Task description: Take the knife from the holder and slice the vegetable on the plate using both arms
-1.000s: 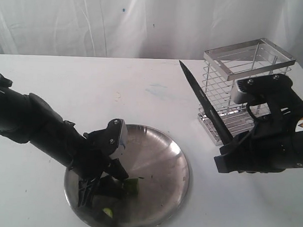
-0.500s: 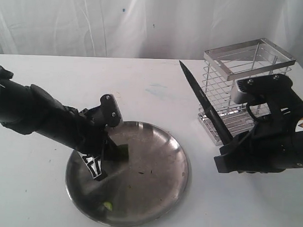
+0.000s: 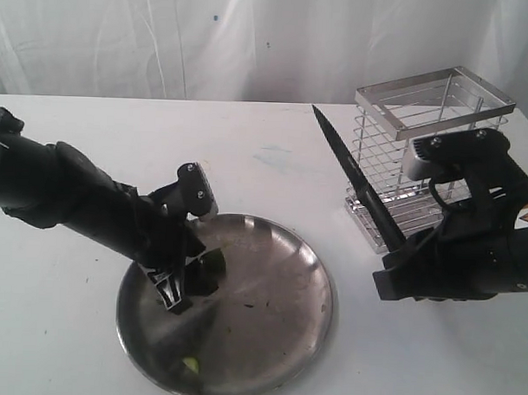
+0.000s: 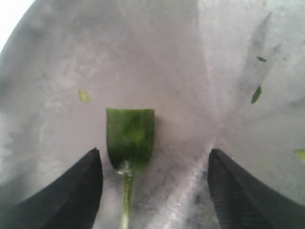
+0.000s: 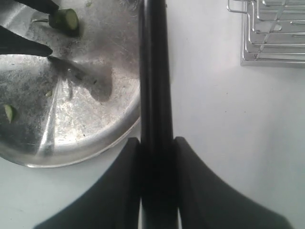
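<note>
Already out of the holder [image 3: 431, 143]: knife [image 3: 356, 179], clamped in right end effector [image 5: 155, 143], blade raised beside plate [image 3: 302, 337]. Left end effector [image 4: 155, 191] spread wide, empty, straddling vegetable [image 4: 130, 138] on plate. Loose slices present; steadying and further slicing judged outstanding.

You lose the knife [image 5: 155, 95] tip past the right wrist frame's edge, vegetable [image 4: 129, 138] stem blurred and cut off, plate [image 3: 305, 277] near rim cropped.

Black knife [image 3: 356, 177], green veg [image 4: 130, 136] (silver plate [image 3: 286, 320])
</note>
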You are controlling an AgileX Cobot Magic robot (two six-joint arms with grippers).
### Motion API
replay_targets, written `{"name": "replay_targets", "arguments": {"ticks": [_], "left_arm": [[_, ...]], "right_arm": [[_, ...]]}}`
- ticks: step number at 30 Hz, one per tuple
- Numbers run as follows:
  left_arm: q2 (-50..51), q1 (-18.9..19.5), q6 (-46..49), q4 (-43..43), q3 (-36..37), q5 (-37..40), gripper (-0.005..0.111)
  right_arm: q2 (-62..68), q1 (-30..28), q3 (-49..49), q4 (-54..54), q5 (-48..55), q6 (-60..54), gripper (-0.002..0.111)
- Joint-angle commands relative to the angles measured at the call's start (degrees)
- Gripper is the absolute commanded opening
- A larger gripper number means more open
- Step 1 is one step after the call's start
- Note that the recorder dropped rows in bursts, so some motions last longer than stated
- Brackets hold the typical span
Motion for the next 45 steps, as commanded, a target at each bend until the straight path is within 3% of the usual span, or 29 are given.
{"name": "replay_targets", "arguments": {"ticks": [1,6,9,11,15,18,26,30,32,35,37,41,45], "left_arm": [[-4.92,-0.14,-0.65,-0.03,-1.73,1.91,0.068],[-13.49,-0.14,-0.99,0.28,-1.90,-0.91,0.064],[-19.16,-0.14,-4.06,0.36,-0.63,-7.32,0.032],[-22.62,-0.14,-5.16,0.36,0.63,-12.63,-0.001],[-25.09,-0.14,-7.01,-3.46,3.99,-23.40,0.000],[-23.02,-0.14,-7.29,-8.93,5.56,-27.21,0.000],[-15.62,-0.14,-6.65,-5.15,2.41,-10.04,0.000],[-11.75,0.31,-6.38,-4.16,0.33,-7.02,0.000],[-10.43,1.68,-6.89,-4.16,-0.92,-3.40,0.000],[-7.30,7.45,-13.63,-4.82,-5.30,8.67,0.000],[-6.08,10.44,-19.10,-8.51,-6.79,10.57,0.000],[-4.27,12.01,-21.46,-12.66,-6.79,10.89,0.000],[-1.76,12.01,-17.95,-13.60,-7.53,15.13,0.000]], "right_arm": [[0.50,0.03,-0.72,0.17,-0.06,-0.22,0.000],[4.54,4.69,-6.77,0.38,6.64,0.48,0.000],[9.25,9.29,-10.31,-3.34,6.62,8.85,0.000],[13.61,13.18,-12.75,-9.87,6.96,18.04,0.000],[22.28,20.19,-17.03,-23.00,7.65,33.73,0.000],[27.30,23.38,-20.12,-24.39,7.83,36.13,0.000],[33.55,24.69,-24.06,-24.72,9.30,37.33,0.000],[33.96,24.69,-24.06,-25.41,10.71,37.20,0.000],[33.96,24.69,-24.06,-25.41,10.61,37.20,0.000],[33.96,24.69,-24.06,-25.41,10.19,35.35,0.000],[33.96,24.69,-24.06,-25.30,9.82,34.18,0.000],[33.96,24.69,-24.06,-25.43,8.18,32.72,0.000],[33.96,24.69,-24.06,-25.43,8.52,31.61,0.000]]}}
